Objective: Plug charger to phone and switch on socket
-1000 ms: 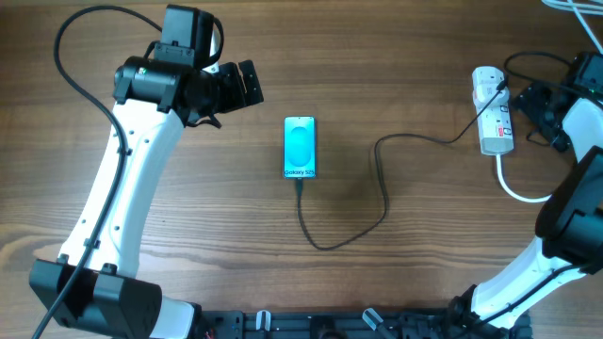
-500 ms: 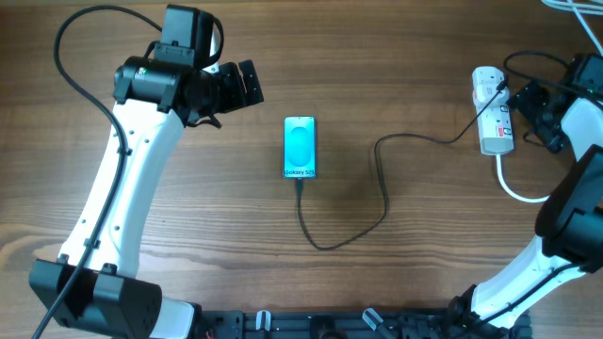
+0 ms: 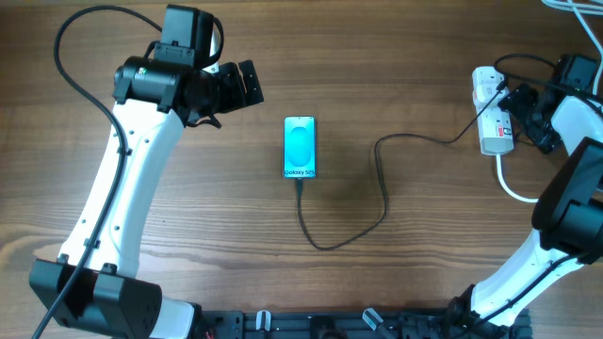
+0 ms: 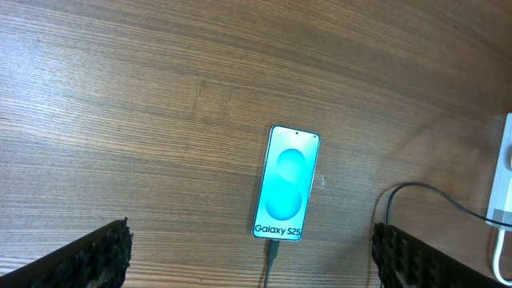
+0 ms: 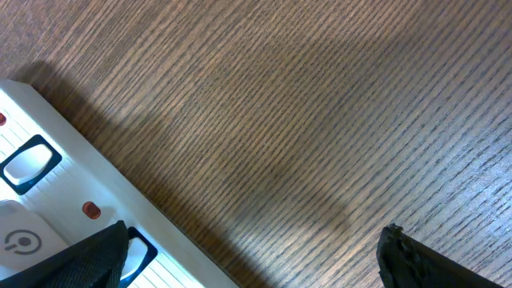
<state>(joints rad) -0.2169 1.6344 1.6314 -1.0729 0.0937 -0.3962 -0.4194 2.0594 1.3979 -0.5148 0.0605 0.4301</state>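
Note:
The phone (image 3: 300,147) lies flat mid-table, cyan screen lit, white text strip at its near end. It also shows in the left wrist view (image 4: 287,183). The charger cable (image 3: 382,179) runs from the phone's near end, loops right and up to the white plug in the socket (image 3: 494,111), a white power strip at the far right. Its connector tip (image 4: 273,248) sits in the phone's port. My left gripper (image 3: 247,83) is open, up and left of the phone. My right gripper (image 3: 526,108) is open, one finger over the socket's rocker switch (image 5: 138,250).
The socket's thick white cord (image 3: 513,188) curves down to the right near my right arm. White cables (image 3: 575,11) hang at the top right corner. The wooden table (image 3: 424,254) is bare around the cable loop.
My right gripper has shifted slightly down and left, closer over the socket. The left arm, phone and cable have not moved.

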